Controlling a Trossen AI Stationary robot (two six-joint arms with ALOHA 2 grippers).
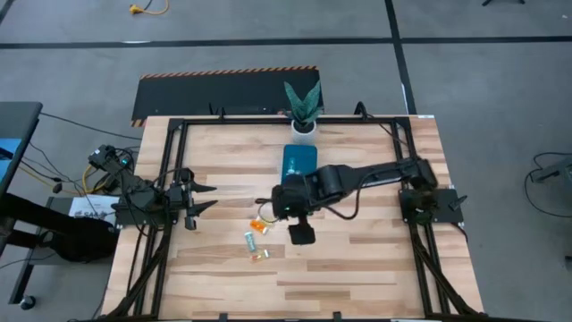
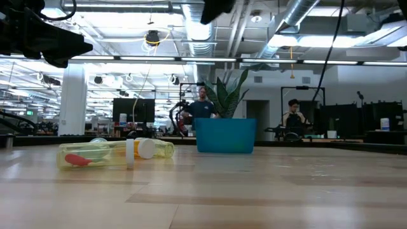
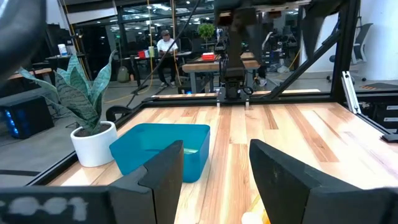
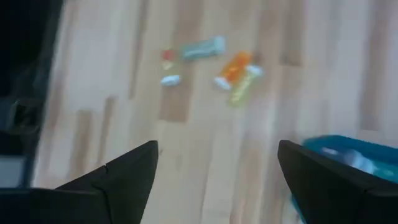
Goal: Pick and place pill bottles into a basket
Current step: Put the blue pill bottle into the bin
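Pill bottles [image 2: 114, 152] lay on the bench [image 1: 357, 259] near the basket [image 1: 298, 161]; right pincer [image 4: 214, 168] hung open, empty, above; left pincer [image 1: 207, 199] waited part-open, empty.

- Two dark, matte six-joint arms are seen, built of rounded housings and slim links.
- Black cables are looped along the right arm's links.
- Each gripper is formed by two broad, flat black fingers [image 3: 163, 180].

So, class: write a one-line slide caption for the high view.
Right hand open above loose pill bottles beside the basket; left arm waits.
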